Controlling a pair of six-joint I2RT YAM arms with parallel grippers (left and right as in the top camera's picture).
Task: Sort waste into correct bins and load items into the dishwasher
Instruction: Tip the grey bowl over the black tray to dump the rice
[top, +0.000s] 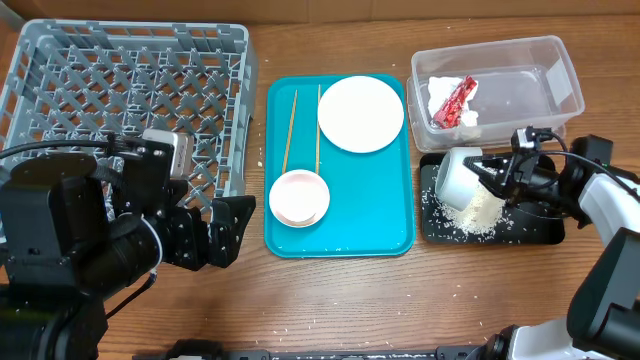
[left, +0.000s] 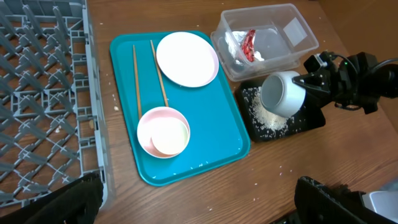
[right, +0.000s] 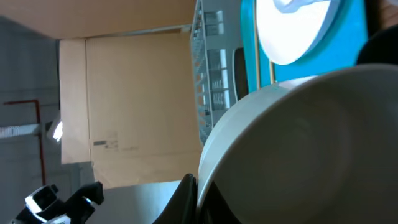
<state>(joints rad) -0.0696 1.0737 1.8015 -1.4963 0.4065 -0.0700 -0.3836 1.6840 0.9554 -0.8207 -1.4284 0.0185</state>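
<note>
My right gripper (top: 497, 178) is shut on the rim of the white bowl (top: 458, 176), holding it tipped on its side over the black tray (top: 540, 232). A pile of white rice (top: 478, 212) lies under it; the rim fills the right wrist view (right: 298, 143). The clear tub (top: 545, 90) holds the white napkin (top: 440, 95) and red wrapper (top: 455, 100). The teal tray (top: 375, 215) carries the white plate (top: 361, 113), the pink bowl (top: 299, 197) and two chopsticks (top: 289, 128). My left gripper (top: 212, 235) is open and empty by the grey rack's (top: 130, 90) front right corner.
Loose rice grains lie on the teal tray's front edge (left: 199, 165) and on the wood near the black tray (left: 283, 168). A pale shape inside the pink bowl (left: 163, 132) may be the white cup; I cannot tell. A cardboard wall stands behind the table.
</note>
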